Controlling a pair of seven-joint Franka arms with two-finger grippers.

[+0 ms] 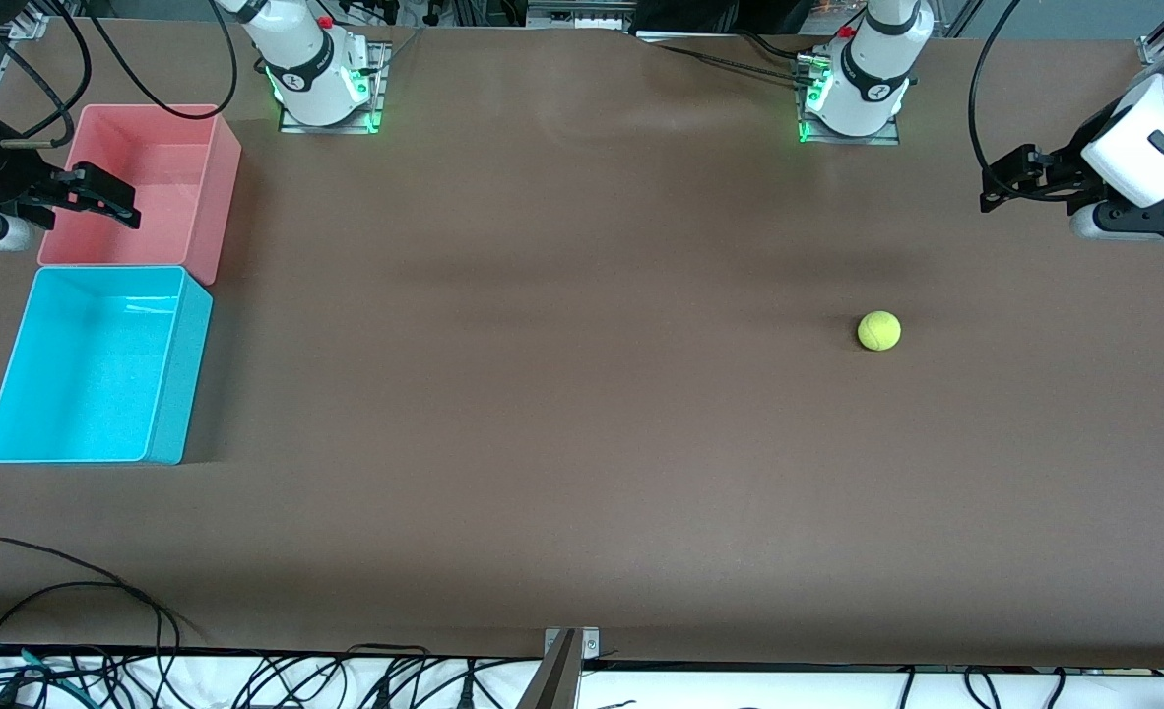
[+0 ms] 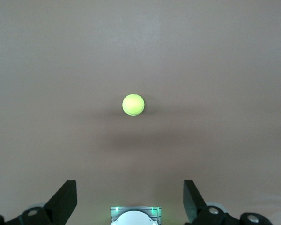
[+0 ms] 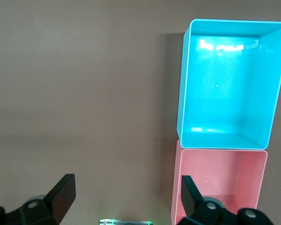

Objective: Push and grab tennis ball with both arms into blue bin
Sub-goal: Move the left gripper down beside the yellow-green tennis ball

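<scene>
**Two open grippers, ball on bare table, bins at one end**

Left gripper (image 1: 998, 185) — jaws spread wide, nothing between them. It hangs in the air over the bare table at the left arm's end. In the left wrist view both fingers (image 2: 65, 199) frame bare brown surface, and the tennis ball (image 2: 133, 104) sits well ahead of the fingertips, centred on the gap between them, untouched.

Right gripper (image 1: 114, 202) — jaws likewise spread wide, holding nothing. It hangs over the pink bin (image 1: 173, 162), above the wall nearest the table's middle. In the right wrist view one finger (image 3: 189, 192) overlaps the pink bin's rim; the other stands over bare table.

Tennis ball (image 1: 878, 331) — small, yellow-green, resting alone on the brown table (image 1: 562, 394) toward the left arm's end, clear of the left gripper and well apart from both bins.

Blue bin (image 1: 99, 364) — cyan tub, upright, nothing inside, standing at the right arm's end. It touches the pink bin along one short wall and lies nearer to the front camera than the pink bin, out ahead of the right gripper's fingertips (image 3: 227, 84).

Pink bin — same shape, nothing visible inside.
</scene>
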